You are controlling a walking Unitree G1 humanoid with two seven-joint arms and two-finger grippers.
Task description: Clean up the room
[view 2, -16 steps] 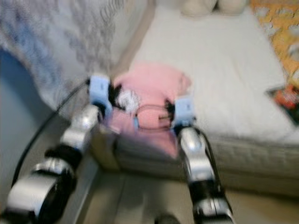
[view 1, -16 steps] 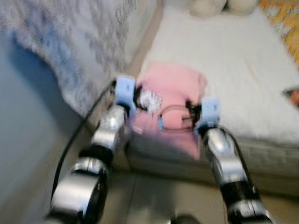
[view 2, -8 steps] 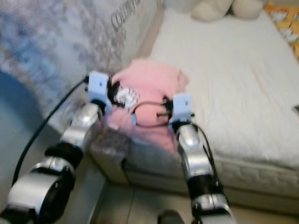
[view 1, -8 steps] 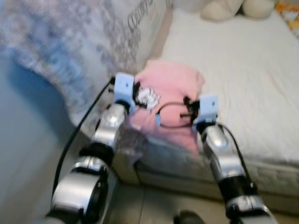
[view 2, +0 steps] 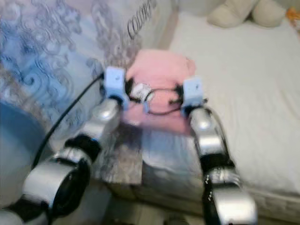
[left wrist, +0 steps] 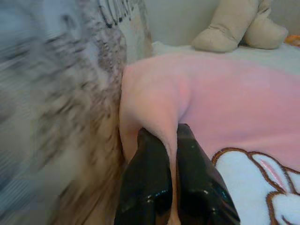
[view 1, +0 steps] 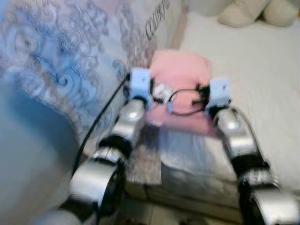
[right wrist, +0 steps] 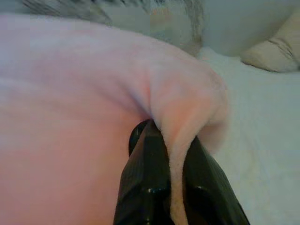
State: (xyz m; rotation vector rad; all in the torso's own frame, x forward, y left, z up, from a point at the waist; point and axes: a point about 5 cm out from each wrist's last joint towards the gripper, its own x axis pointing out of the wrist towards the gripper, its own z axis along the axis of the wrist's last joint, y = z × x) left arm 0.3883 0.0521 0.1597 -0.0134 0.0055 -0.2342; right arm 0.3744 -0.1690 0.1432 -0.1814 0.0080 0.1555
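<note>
Bed: you face a white bed (view 1: pixel 262 70), with a patterned blue-grey quilt (view 1: pixel 56 61) bunched on the left and a beige plush toy (view 1: pixel 253 11) at the far end.
Pillow: your pink pillow (view 1: pixel 180 70) lies on the bed's near left part, beside the quilt, with a white rabbit patch (left wrist: pixel 262 187) on it.
Tools: your left tool (left wrist: pixel 171 154) and right tool (right wrist: pixel 171 154) each pinch a fold of the pillow.
Progress: I judge you early; the pillow is gripped but not yet put away.

Silver arms, pale-blue wrist blocks, glossy black fingers (left wrist: pixel 143 183).
</note>
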